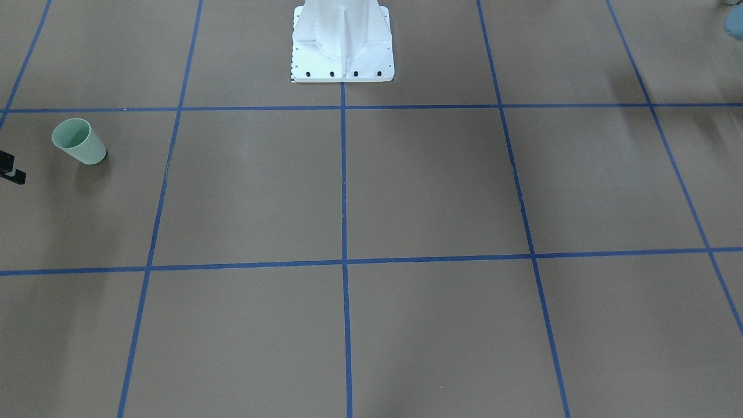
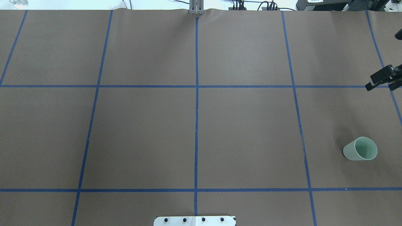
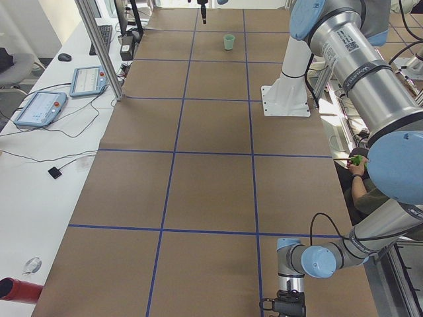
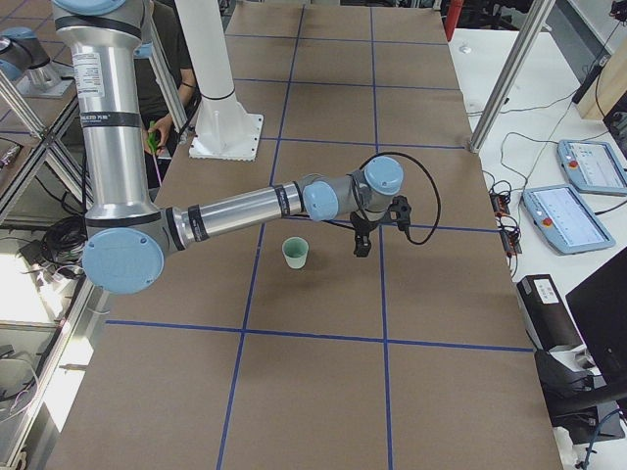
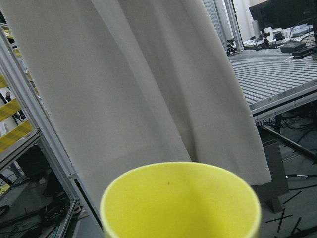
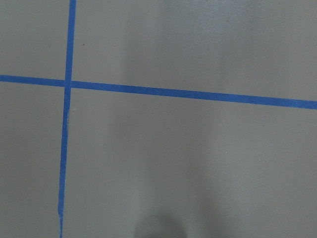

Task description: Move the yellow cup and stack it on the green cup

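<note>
The green cup [image 2: 360, 148] stands upright on the brown table near its right end; it also shows in the front view [image 1: 79, 141] and the right-side view [image 4: 295, 253]. My right gripper [image 2: 384, 82] hangs low just beyond that cup, apart from it, its fingers apart and empty. The yellow cup [image 5: 181, 198] fills the bottom of the left wrist view, rim up, very close to the camera. My left gripper [image 3: 284, 307] shows only at the table's near left end in the left-side view. It is closed on the yellow cup.
The white robot base [image 1: 342, 46] stands at the table's robot-side edge. Blue tape lines [image 2: 196, 125] divide the brown table into squares. Tablets [image 3: 41, 107] and cables lie on the white side bench. A seated person [image 3: 360, 172] is behind the robot.
</note>
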